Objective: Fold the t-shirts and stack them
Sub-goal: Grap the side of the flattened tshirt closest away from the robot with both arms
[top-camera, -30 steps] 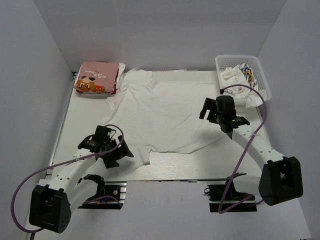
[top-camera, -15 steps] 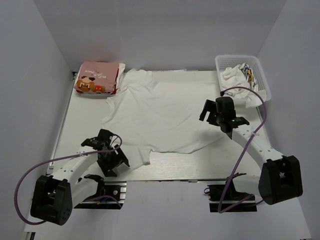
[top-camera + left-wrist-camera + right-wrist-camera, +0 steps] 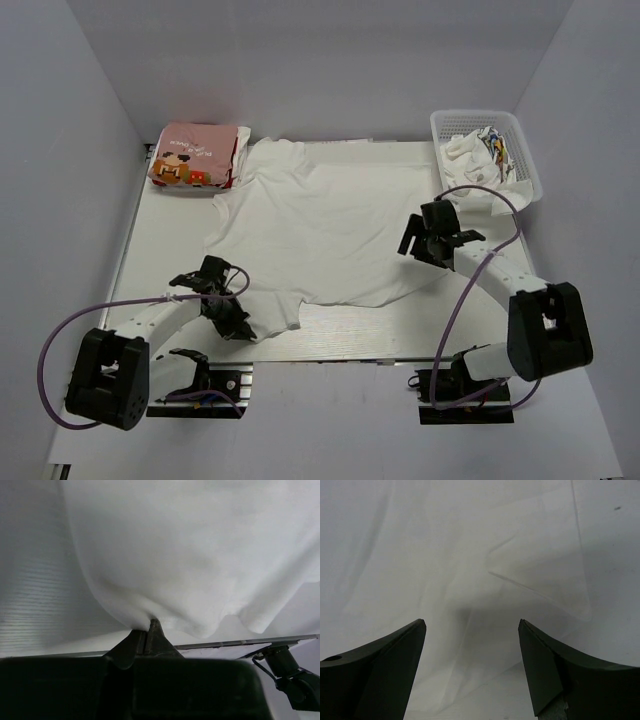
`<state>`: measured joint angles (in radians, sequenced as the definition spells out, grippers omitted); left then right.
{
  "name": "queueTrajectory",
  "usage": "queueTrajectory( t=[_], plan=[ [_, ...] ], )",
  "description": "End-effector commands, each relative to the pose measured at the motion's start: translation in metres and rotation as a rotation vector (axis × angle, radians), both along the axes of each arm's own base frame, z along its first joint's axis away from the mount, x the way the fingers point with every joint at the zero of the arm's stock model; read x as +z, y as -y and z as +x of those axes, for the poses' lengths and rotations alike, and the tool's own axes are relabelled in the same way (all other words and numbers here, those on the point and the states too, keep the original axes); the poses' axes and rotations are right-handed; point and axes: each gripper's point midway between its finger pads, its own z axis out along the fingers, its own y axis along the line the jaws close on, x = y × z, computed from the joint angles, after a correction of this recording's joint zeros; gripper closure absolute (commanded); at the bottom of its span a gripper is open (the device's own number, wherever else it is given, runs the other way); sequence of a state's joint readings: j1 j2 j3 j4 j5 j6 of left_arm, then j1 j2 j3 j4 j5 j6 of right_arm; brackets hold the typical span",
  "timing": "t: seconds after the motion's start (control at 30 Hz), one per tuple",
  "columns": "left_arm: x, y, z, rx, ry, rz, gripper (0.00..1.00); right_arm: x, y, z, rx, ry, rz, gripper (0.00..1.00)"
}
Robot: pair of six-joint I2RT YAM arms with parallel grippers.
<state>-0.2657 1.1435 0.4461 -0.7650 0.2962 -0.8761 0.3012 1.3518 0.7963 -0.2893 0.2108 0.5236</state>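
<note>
Since a second ago the left arm has sunk toward the near edge of the table (image 3: 165, 245), and its pincer (image 3: 238, 322) has gone from wide open to fully closed. It now pinches the end of the near sleeve of the large plain white short-sleeved cloth t-shirt (image 3: 330, 215). In the left wrist view the cloth puckers into a small peak where the two dark fingertips (image 3: 151, 628) meet. The right arm has drawn in and leaned down over the shirt's right side. Its pincer (image 3: 418, 246) stands wide apart with nothing between the fingers; it is low over wrinkled white cloth, perhaps touching it, though the wrist view does not settle that.

The white shirt lies spread flat across the middle of the table, collar toward the left. The pink folded t-shirt with an orange-brown cartoon print (image 3: 195, 155) sits at the far left corner, just beside the white shirt's sleeve. A white plastic lattice basket (image 3: 527, 160) at the far right holds crumpled cloth.
</note>
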Motion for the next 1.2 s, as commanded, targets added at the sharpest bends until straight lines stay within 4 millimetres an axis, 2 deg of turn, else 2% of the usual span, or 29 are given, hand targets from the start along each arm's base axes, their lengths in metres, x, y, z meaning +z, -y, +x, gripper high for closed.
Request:
queueTrajectory(
  t=[0.0,0.17,0.27,0.37,0.7,0.83,0.97,1.07,1.1,1.17],
  plan=[
    [-0.01,-0.007,0.01,-0.022,0.074,0.045,1.0,-0.013,0.003,-0.003,-0.052,-0.088,-0.019,0.2],
    [-0.008,-0.005,0.013,-0.023,0.089,0.032,1.0,-0.033,0.016,0.0,-0.153,-0.156,-0.08,0.29],
    [-0.007,-0.003,0.014,-0.024,0.097,0.019,1.0,-0.04,0.02,0.003,-0.17,-0.17,-0.11,0.39],
    [-0.009,-0.004,0.011,-0.025,0.088,0.021,1.0,-0.044,0.022,0.006,-0.185,-0.179,-0.125,0.44],
    [-0.005,-0.002,0.013,-0.026,0.121,0.003,1.0,-0.046,0.03,0.017,-0.236,-0.19,-0.179,0.46],
    [-0.005,-0.002,0.013,-0.026,0.121,0.003,1.0,-0.047,0.028,0.019,-0.237,-0.2,-0.177,0.59],
    [-0.005,-0.002,0.013,-0.026,0.121,0.003,1.0,-0.045,0.024,0.018,-0.23,-0.196,-0.157,0.59],
    [-0.005,-0.002,0.013,-0.026,0.121,0.003,1.0,-0.043,0.021,0.021,-0.222,-0.191,-0.142,0.68],
    [-0.005,-0.002,0.013,-0.026,0.121,0.003,1.0,-0.043,0.02,0.019,-0.219,-0.197,-0.144,0.76],
    [-0.004,-0.002,0.013,-0.026,0.13,0.001,1.0,-0.04,0.021,0.019,-0.23,-0.194,-0.143,0.81]
  ],
)
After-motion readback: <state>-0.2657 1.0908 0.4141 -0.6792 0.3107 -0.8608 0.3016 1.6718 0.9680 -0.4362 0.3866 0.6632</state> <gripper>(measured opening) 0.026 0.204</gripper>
